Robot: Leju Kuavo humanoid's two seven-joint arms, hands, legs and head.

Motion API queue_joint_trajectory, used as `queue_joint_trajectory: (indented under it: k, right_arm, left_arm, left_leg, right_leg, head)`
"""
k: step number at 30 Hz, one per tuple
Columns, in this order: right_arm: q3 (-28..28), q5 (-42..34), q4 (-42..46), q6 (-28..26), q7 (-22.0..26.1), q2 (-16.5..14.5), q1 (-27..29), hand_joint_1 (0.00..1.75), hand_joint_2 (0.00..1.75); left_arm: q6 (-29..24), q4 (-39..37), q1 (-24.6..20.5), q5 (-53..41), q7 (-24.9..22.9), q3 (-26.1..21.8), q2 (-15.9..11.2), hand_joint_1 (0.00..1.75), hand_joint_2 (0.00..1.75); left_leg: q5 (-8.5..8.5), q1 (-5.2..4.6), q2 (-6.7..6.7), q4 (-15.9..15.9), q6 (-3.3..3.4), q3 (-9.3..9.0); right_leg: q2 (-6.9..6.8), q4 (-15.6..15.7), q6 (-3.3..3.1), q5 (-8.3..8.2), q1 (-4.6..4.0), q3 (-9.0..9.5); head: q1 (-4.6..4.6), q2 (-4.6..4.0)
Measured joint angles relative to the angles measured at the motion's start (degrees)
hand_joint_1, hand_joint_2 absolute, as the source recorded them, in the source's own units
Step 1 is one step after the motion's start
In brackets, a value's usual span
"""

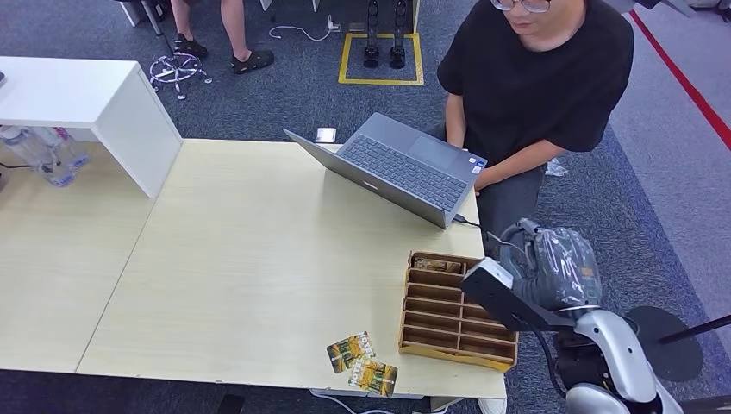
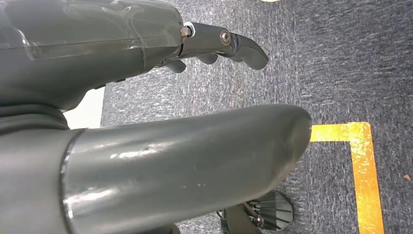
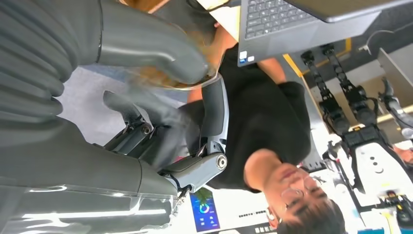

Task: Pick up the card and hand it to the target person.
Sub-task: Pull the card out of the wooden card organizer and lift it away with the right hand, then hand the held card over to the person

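Holding: the right hand (image 1: 552,267) is hovering off the desk's right edge, just beside the wooden slotted organizer (image 1: 457,310), wrapped in clear plastic and carrying a card.
Right hand state: in the right wrist view the thumb and a finger are holding a card between them.
Left hand state: the left hand (image 2: 214,48) is hanging over the blue carpet (image 2: 341,73) by a yellow floor marking (image 2: 363,165), fingers loosely curled and holding nothing.
Cards: two overlapping printed cards (image 1: 362,362) are lying flat on the light wooden desk (image 1: 259,259) at its near edge, at about 6 o'clock on the desktop.
Bearing: from the right hand the cards are lying toward 8 o'clock, past the organizer, which is sitting between hand and cards.
Long axis: the upper card's long side is running roughly from 8 o'clock to 2 o'clock; the lower card is tilting the opposite way beneath it.
Nearer arm: the right hand is judged the closer of the two, the left hanging below the desk.
Target person: a person in a black T-shirt (image 1: 534,78) is sitting at 1 o'clock, working at an open grey laptop (image 1: 401,168).
Stage: the pickup is judged done, a card being held in the right hand.
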State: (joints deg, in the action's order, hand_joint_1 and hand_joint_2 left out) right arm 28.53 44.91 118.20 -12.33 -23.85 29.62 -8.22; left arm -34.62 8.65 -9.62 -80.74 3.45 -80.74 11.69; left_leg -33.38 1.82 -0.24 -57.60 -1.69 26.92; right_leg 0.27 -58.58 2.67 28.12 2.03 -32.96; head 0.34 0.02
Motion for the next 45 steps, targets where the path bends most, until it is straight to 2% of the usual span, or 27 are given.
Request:
queue_joint_trajectory:
  k: [7,11,22,26,28,41,45]
  right_arm:
    - [-1.2,-1.1,1.7,0.1,-0.1,0.5,-0.8,1.59,1.75]
    - [-2.7,-2.2,1.7,0.1,0.3,0.6,-2.6,1.53,1.75]
    - [-6.5,-3.4,-2.8,-2.5,1.7,0.8,-6.4,1.55,1.75]
    - [-9.5,-8.7,-10.1,-10.3,3.3,0.1,-6.8,1.61,1.75]
    - [-10.2,-9.3,-12.4,-12.2,3.7,-0.2,-6.8,1.61,1.75]
    - [-12.1,-9.8,-18.7,-13.6,4.2,-1.9,-6.7,1.60,1.75]
    - [-12.8,-8.2,-20.5,-16.2,3.2,-2.5,-6.5,1.60,1.75]
  left_arm:
    - [0.1,0.0,0.0,-0.2,0.1,0.0,0.0,0.00,0.00]
    - [0.5,0.0,0.0,-1.2,0.3,0.0,0.0,0.00,0.00]
    - [1.4,0.0,0.0,-3.0,0.6,1.0,0.0,0.00,0.00]
    - [1.8,0.0,0.0,-3.7,1.2,2.0,0.0,0.00,0.00]
    - [1.8,0.0,0.0,-3.9,1.2,2.3,0.0,0.00,0.00]
    - [1.8,0.0,0.0,-4.1,1.2,2.8,0.0,0.00,0.00]
    - [2.0,0.0,0.0,-4.5,1.1,3.2,0.0,0.00,0.00]
  left_leg:
    - [0.00,0.00,0.00,0.0,0.00,0.00]
    - [0.00,0.00,0.00,0.0,0.00,0.01]
    - [0.00,0.00,-0.01,0.0,0.00,0.03]
    - [0.00,0.00,-0.02,0.0,0.00,0.05]
    - [0.00,0.00,-0.02,0.0,0.00,0.05]
    - [0.00,0.00,-0.02,0.0,0.00,0.04]
    - [0.00,0.00,-0.02,0.0,0.00,0.01]
  right_leg:
    - [0.01,0.0,0.00,0.00,0.00,0.00]
    - [-0.01,0.0,0.00,0.00,0.00,0.00]
    - [-0.04,0.0,0.00,0.00,0.00,0.00]
    - [-0.06,0.0,0.00,0.00,0.00,-0.01]
    - [-0.07,0.0,0.00,0.00,0.01,-0.01]
    - [-0.06,0.0,0.00,0.00,0.00,-0.02]
    - [-0.07,0.0,0.00,0.00,0.01,-0.03]
  head:
    - [-0.01,0.00]
    - [0.00,0.01]
    - [-0.02,0.00]
    - [-0.01,0.00]
    - [-0.01,0.00]
    - [-0.01,0.00]
    - [-0.01,0.00]
